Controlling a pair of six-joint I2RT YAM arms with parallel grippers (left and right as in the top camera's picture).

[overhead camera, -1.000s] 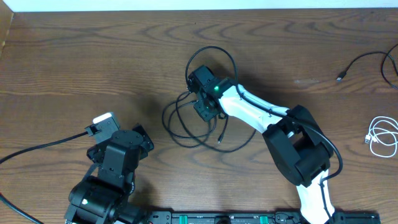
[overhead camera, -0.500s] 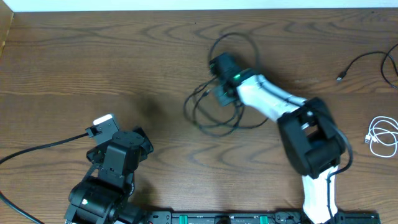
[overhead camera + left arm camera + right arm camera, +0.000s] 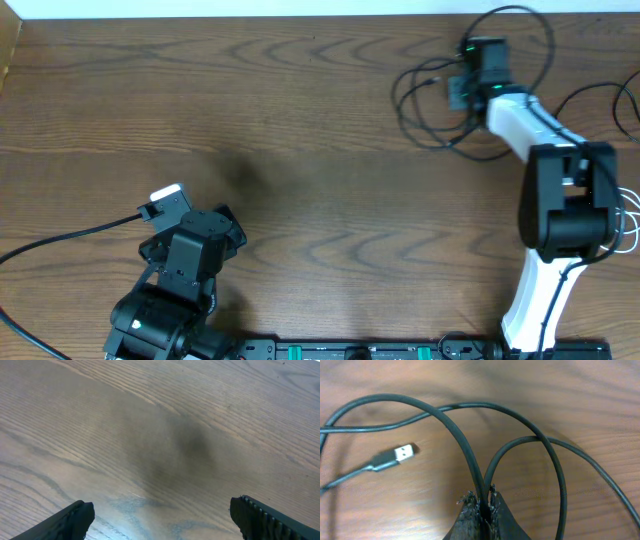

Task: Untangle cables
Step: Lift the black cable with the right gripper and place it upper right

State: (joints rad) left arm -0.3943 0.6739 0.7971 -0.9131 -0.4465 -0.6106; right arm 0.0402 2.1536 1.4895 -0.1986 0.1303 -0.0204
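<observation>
A long black cable (image 3: 412,118) lies in tangled loops at the far right of the table. My right gripper (image 3: 462,90) is shut on it. In the right wrist view the gripper (image 3: 481,502) pinches two strands of this black cable (image 3: 454,430) where they cross. The cable's USB plug (image 3: 402,453) lies free on the wood to the left. A second black cable (image 3: 590,93) lies near the right edge, apart from the first. A white cable (image 3: 625,212) is coiled further forward, partly behind the right arm. My left gripper (image 3: 190,218) is open at the near left over bare wood (image 3: 160,460).
The table's far edge runs just beyond the right gripper, and the right edge is close to the other cables. A soft shadow falls on the wood in front of the left gripper. A thick black arm cable (image 3: 70,235) trails left from the left arm.
The right arm has swung from the table's middle to the far right, dragging the black cable loops with it. Its jaws have closed on the strands. The left arm has not moved.
</observation>
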